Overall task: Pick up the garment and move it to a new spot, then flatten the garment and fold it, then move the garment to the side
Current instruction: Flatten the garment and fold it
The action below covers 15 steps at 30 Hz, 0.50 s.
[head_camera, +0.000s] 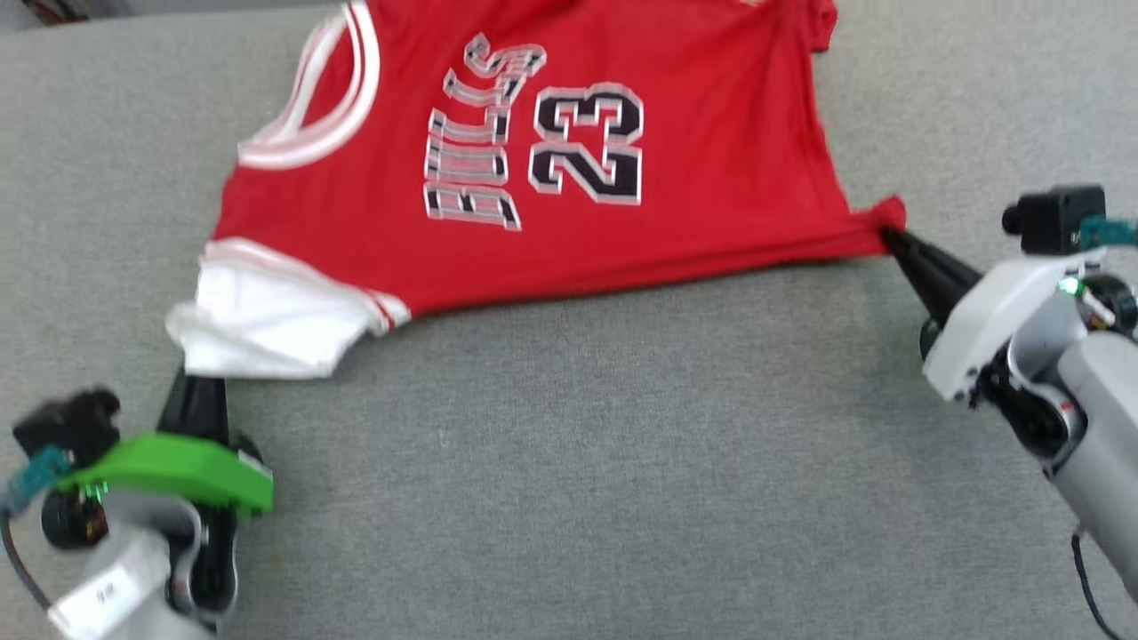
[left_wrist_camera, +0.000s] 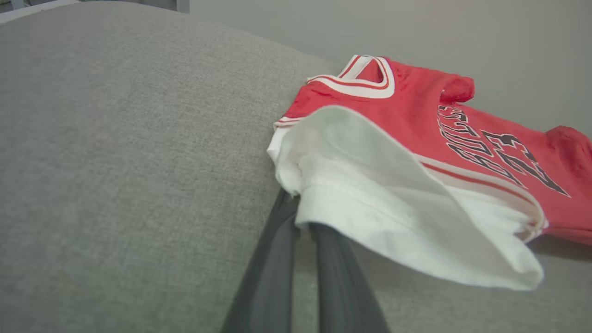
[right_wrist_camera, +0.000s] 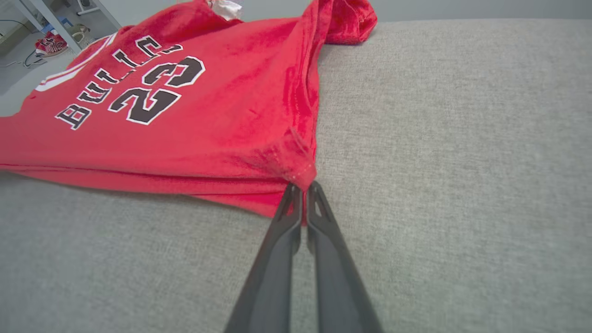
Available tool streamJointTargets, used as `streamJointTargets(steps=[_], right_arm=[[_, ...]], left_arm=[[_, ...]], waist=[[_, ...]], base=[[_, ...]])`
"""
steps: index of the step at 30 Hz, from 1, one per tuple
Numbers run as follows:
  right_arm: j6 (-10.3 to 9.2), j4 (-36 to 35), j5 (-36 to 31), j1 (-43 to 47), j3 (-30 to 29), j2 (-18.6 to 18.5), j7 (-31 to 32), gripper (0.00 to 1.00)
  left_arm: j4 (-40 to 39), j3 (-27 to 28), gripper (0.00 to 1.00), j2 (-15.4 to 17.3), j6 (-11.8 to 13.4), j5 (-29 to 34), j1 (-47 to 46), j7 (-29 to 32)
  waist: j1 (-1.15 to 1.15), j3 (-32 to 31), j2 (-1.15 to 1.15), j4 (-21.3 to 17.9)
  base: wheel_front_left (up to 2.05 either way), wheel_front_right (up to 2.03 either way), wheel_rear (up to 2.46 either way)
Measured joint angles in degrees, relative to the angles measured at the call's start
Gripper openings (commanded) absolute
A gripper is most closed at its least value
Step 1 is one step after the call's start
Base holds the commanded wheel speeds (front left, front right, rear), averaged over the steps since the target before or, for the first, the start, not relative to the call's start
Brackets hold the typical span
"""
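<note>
The red garment (head_camera: 551,169) with black "BULLS" and "23" lies stretched across the grey surface, neckline toward the left. My left gripper (head_camera: 203,378) is shut on the hem of its white sleeve (left_wrist_camera: 370,203) at the lower left; the cloth hides the fingertips. My right gripper (head_camera: 889,236) is shut on the red bottom corner (right_wrist_camera: 298,173) at the right, pulling that edge taut. In the left wrist view the garment (left_wrist_camera: 416,125) spreads to the right beyond my left gripper (left_wrist_camera: 303,217). My right gripper (right_wrist_camera: 303,189) pinches the hem corner.
The grey fabric surface (head_camera: 622,462) stretches bare below the garment. A floor with red shoes (right_wrist_camera: 48,44) and a table leg lies beyond the far edge in the right wrist view.
</note>
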Motion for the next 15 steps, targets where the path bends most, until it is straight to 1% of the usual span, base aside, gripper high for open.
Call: streamJointTargets(steps=[6, 10, 15], right_arm=[[0.01, -3.45, 1.22, 11.65, -1.6, -1.97, -0.47, 0.0], [0.02, -6.1, 2.34, 20.0, -4.9, -2.61, -0.79, 0.0], [0.07, -9.62, 2.05, 31.03, -10.14, -3.14, -0.98, 0.0]], left_arm=[[-9.22, 0.32, 0.0, -1.33, 2.92, -1.33, 14.8, 3.71], [-15.53, 0.18, 0.0, -2.26, 4.79, -2.03, 23.25, 6.28], [-22.14, -0.37, 0.0, -3.11, 7.37, -2.63, 30.91, 9.7]], waist=[[0.0, -6.14, 0.0, 0.22], [0.0, -10.08, 0.0, 0.58], [0.0, -14.25, 0.0, 1.35]], base=[[0.0, 0.0, 0.0], [0.0, 0.0, 0.0], [0.0, 0.0, 0.0]])
